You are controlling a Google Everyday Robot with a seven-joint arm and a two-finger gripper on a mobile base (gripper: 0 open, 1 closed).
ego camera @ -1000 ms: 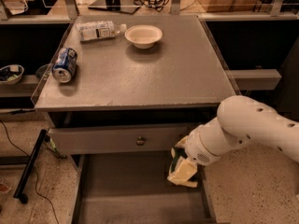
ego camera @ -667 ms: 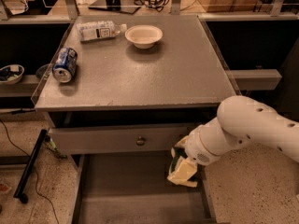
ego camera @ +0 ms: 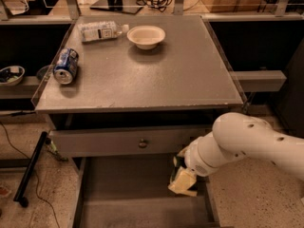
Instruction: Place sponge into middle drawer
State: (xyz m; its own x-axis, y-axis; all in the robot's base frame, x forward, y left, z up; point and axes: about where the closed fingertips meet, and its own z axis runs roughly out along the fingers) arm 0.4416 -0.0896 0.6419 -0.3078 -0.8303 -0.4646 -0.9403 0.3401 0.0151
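Camera view: the gripper [ego camera: 181, 171], above the right side of the middle drawer [ego camera: 128, 194], pinches the sponge [ego camera: 183, 183], which hangs tilted over the drawer's floor, near its right wall. The sponge is judged light, soft and compressible; a grip across its pinched waist should hold without crushing.

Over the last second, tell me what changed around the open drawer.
The gripper moved down a little with the sponge. The gripper holds the sponge over the right side of the open middle drawer, as before. The can, bottle and bowl lie where they were on the tabletop.
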